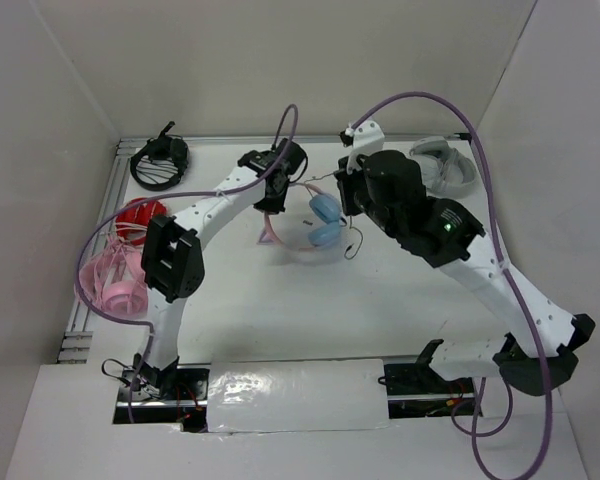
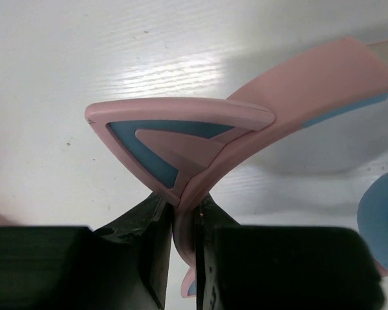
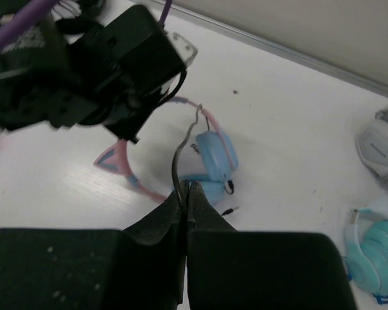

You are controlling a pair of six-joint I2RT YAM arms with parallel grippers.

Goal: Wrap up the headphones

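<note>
Two holds on the headphones [image 1: 325, 212], middle of the table [image 1: 400, 310]: left gripper [image 2: 183, 216] clamped on stiff pink headband [image 2: 310, 90], right gripper [image 3: 184, 194] pinched shut on limp thin cable [image 3: 176, 158]. Likely light; wind gently.

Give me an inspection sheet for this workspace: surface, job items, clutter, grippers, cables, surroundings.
Surface: white table, some glare.
Job's things: headphones mid-table between the grippers, with pink cat-eared headband and light blue cups.
Clutter: black headphones, red headphones and pink headphones along the left edge; grey-white headphones far right; turquoise headphones beside those.
Grippers: left gripper shut on the headband beside a cat ear; right gripper shut on the black cable.
Cables: black cable curves from the right gripper toward the cups; purple arm cables loop overhead.
Surroundings: plain white walls.
</note>
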